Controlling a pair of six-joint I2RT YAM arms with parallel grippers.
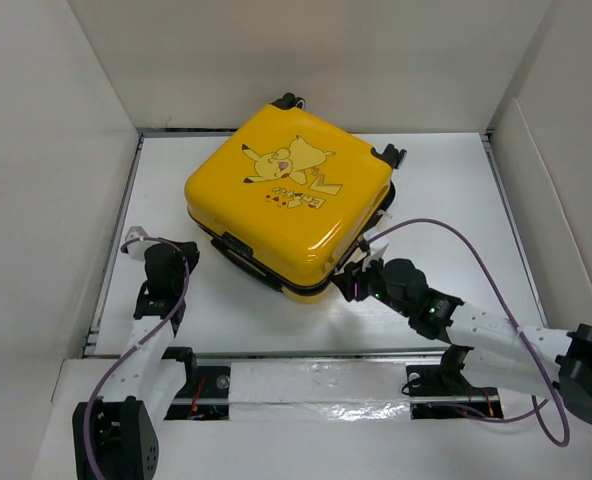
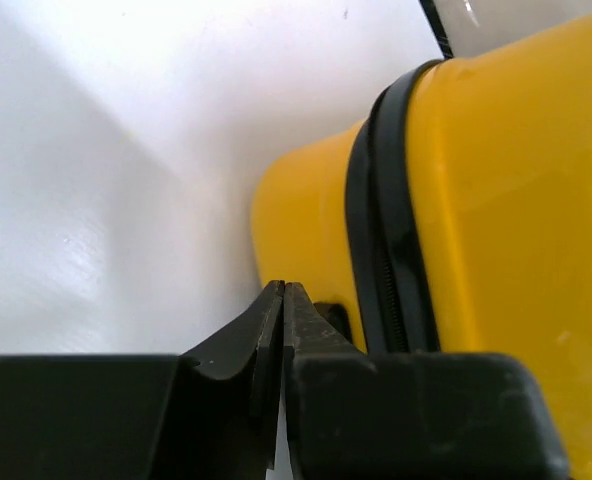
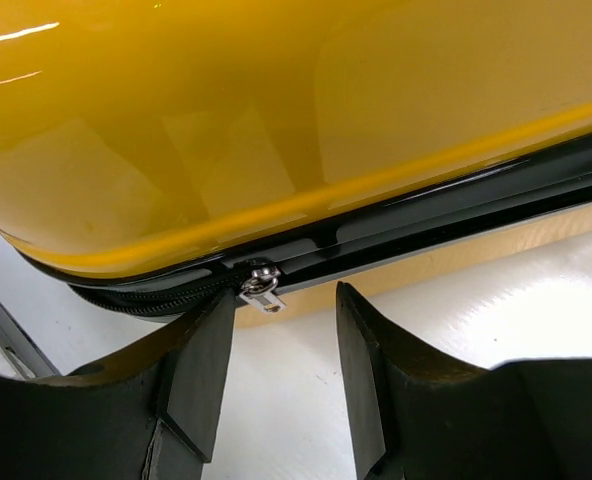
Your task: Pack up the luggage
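The yellow luggage (image 1: 288, 200) with a Pikachu print lies flat and closed in the middle of the white table. My right gripper (image 1: 348, 281) is open at its near right corner. In the right wrist view the fingers (image 3: 201, 360) stand just below the black zipper band, and the silver zipper pull (image 3: 261, 290) hangs beside the left fingertip, between the jaws. My left gripper (image 1: 162, 256) is shut and empty, to the left of the luggage. In the left wrist view (image 2: 283, 295) the tips point at the yellow shell (image 2: 496, 220) and its black zipper band (image 2: 386, 230).
White walls (image 1: 46, 170) box in the table on the left, back and right. A taped rail (image 1: 316, 380) runs along the near edge between the arm bases. A purple cable (image 1: 456, 235) loops over the table right of the luggage.
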